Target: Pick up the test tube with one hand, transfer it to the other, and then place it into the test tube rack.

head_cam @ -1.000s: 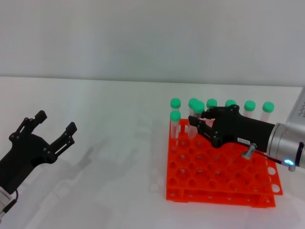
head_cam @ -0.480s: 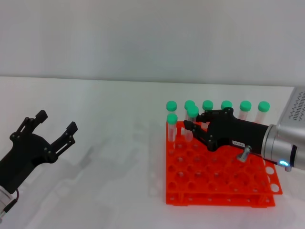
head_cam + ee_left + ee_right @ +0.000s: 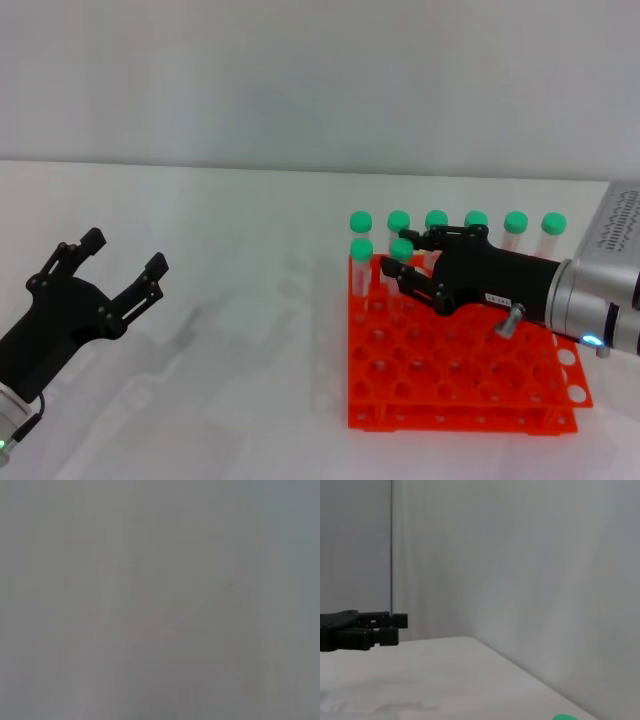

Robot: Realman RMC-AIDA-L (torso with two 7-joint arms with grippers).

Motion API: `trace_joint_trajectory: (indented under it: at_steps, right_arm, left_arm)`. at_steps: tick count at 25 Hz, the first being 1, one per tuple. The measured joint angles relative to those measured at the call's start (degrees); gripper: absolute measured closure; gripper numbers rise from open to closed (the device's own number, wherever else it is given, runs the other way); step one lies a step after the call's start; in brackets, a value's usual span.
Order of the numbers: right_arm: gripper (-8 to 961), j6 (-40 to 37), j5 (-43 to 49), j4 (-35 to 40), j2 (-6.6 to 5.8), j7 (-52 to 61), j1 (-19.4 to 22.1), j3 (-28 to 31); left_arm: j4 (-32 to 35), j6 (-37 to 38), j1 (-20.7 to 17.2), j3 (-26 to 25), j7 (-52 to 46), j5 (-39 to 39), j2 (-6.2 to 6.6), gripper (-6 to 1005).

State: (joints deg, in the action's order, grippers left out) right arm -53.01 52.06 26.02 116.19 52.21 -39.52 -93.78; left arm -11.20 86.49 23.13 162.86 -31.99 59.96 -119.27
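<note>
The orange-red test tube rack [image 3: 455, 375] stands on the white table at the right. My right gripper [image 3: 403, 254], black with a white label, reaches over the rack's far left part. Its fingers stand around a green-capped test tube [image 3: 402, 247], which stands upright in a second-row hole, its cap level with the neighbouring tube [image 3: 361, 250]. A green cap edge [image 3: 564, 717] shows in the right wrist view. My left gripper [image 3: 125, 253], unlabelled, is open and empty above the table at the far left. It also shows far off in the right wrist view [image 3: 370, 627].
Several more green-capped tubes [image 3: 476, 221] stand in the rack's back row. The rack's front rows hold open holes. The left wrist view shows only plain grey. A pale wall rises behind the table.
My right gripper has moved left and lowered the tube, so its cap has dropped to the height of its neighbour. The left gripper has hardly shifted.
</note>
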Motion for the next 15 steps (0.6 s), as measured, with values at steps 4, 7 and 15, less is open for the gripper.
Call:
trace_joint_trajectory:
  at_steps: [4,7,15]
  right_arm:
    - [535,-0.5,-0.8,0.1,0.0,0.0,0.4,0.1]
    - [471,-0.9,-1.0,1.1,0.0,0.0,1.1,0.2]
    - [280,-8.0,-1.1,11.6,-0.9,-0.6,12.6,5.1]
  left_arm:
    - [0.3,0.0,0.0,0.1,0.0,0.0,0.06,110]
    - [0.3,0.0,-0.3,0.1,0.0,0.0,0.13,110]
    - [-0.1,0.3,-1.0,0.0,0.0,3.0,0.2,109]
